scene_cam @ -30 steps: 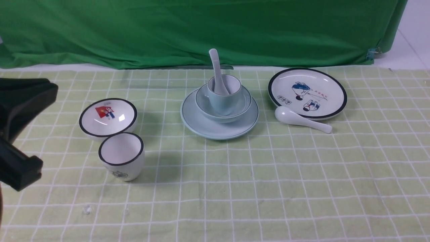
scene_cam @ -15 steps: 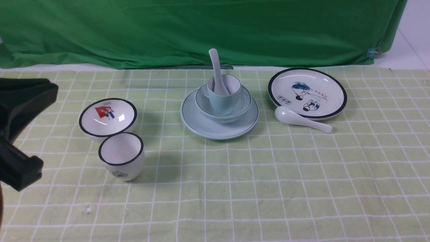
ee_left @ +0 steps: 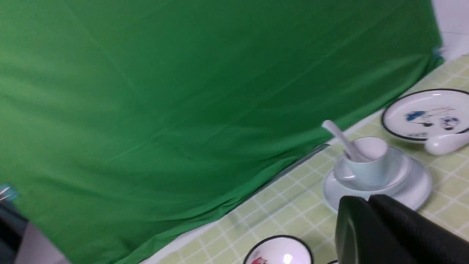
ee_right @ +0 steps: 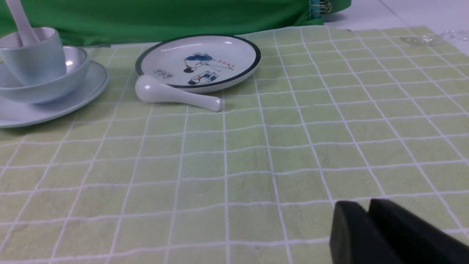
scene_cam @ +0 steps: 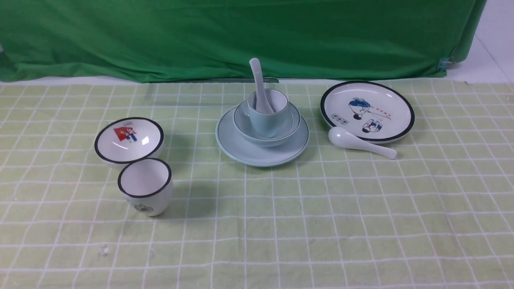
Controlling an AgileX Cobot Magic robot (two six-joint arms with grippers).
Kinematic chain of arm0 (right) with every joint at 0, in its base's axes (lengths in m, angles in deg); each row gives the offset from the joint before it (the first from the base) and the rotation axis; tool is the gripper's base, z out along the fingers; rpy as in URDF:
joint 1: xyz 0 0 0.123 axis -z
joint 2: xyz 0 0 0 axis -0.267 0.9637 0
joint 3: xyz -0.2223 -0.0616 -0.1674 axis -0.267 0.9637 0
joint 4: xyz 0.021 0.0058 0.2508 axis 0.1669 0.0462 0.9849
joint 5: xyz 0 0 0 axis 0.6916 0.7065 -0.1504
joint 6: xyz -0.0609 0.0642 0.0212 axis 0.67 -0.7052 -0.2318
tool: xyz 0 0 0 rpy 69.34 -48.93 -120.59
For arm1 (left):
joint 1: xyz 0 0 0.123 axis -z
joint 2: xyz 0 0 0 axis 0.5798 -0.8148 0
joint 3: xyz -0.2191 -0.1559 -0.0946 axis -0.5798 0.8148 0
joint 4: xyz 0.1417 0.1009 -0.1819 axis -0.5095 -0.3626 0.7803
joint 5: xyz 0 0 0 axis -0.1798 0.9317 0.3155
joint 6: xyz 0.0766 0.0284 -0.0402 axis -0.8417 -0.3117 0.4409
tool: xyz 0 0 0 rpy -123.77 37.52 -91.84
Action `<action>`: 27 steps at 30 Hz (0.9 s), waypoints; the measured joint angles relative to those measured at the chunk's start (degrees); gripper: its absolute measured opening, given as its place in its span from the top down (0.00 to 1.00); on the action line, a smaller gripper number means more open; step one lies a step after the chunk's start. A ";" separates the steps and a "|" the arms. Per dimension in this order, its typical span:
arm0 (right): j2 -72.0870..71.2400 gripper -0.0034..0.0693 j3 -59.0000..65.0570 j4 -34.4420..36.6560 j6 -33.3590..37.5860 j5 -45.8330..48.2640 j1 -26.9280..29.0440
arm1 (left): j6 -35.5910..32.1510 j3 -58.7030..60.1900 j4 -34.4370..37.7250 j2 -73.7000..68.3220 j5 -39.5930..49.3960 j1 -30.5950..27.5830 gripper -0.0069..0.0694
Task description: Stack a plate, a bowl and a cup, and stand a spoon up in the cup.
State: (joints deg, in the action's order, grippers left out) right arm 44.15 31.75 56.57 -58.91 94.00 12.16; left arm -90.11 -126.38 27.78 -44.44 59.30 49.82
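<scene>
Pale blue-green stack finished: round plate (scene_cam: 241,150), shallow bowl (scene_cam: 245,126), handleless cup (scene_cam: 267,120), ceramic spoon (scene_cam: 259,86) standing inside.
Left pincer (ee_left: 368,205) pressed together, right pincer (ee_right: 366,216) unclear; nothing left but retreat.

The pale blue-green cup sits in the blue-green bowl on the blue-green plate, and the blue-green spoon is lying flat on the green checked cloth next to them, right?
Not quite. The pale blue-green ceramic spoon stands in the small pale blue-green cup, handle pointing up, as the front view shows. The cup does sit in the pale blue-green bowl on the round pale blue-green plate.
</scene>
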 joint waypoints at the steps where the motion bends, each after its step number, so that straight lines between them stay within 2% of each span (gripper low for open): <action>1: 0.00 0.81 0.00 0.00 0.00 0.00 0.00 | 1.12 1.53 0.00 1.84 -0.25 -1.83 0.95; 4: 0.00 0.80 0.00 0.00 0.00 0.00 0.00 | 5.46 8.07 -0.40 6.52 -3.71 -7.98 0.95; 6: 0.00 0.79 0.00 0.00 0.00 0.00 0.00 | 6.60 11.64 -0.40 7.89 -5.89 -9.97 0.95; 8: 0.00 0.78 0.00 0.00 0.00 0.00 0.00 | 7.67 19.82 -0.12 10.97 -12.50 -13.90 0.95; 11: 0.00 0.77 0.00 0.00 0.00 0.00 0.00 | 8.87 31.07 0.65 14.06 -22.16 -15.36 0.95; 14: 0.00 0.76 0.00 0.00 0.00 0.00 0.00 | 13.15 40.41 0.83 16.58 -29.69 -15.50 0.95; 17: 0.04 0.74 0.00 0.01 0.00 0.00 0.00 | 20.13 42.92 1.00 17.19 -24.77 -15.50 0.95; 18: 0.04 0.74 0.00 0.01 0.00 0.00 0.00 | 20.61 42.92 1.01 17.18 -23.52 -15.55 0.95; 19: 0.04 0.73 0.00 0.01 0.00 0.00 0.00 | 23.60 43.18 1.37 17.18 -19.53 -15.52 0.95; 27: 0.04 0.71 0.00 0.06 0.00 0.00 0.00 | 25.24 43.32 1.75 17.18 -16.48 -15.52 0.94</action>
State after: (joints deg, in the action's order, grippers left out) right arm 44.19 31.75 56.63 -58.91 94.00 12.16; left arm -64.87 -83.06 29.52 -27.26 42.81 34.30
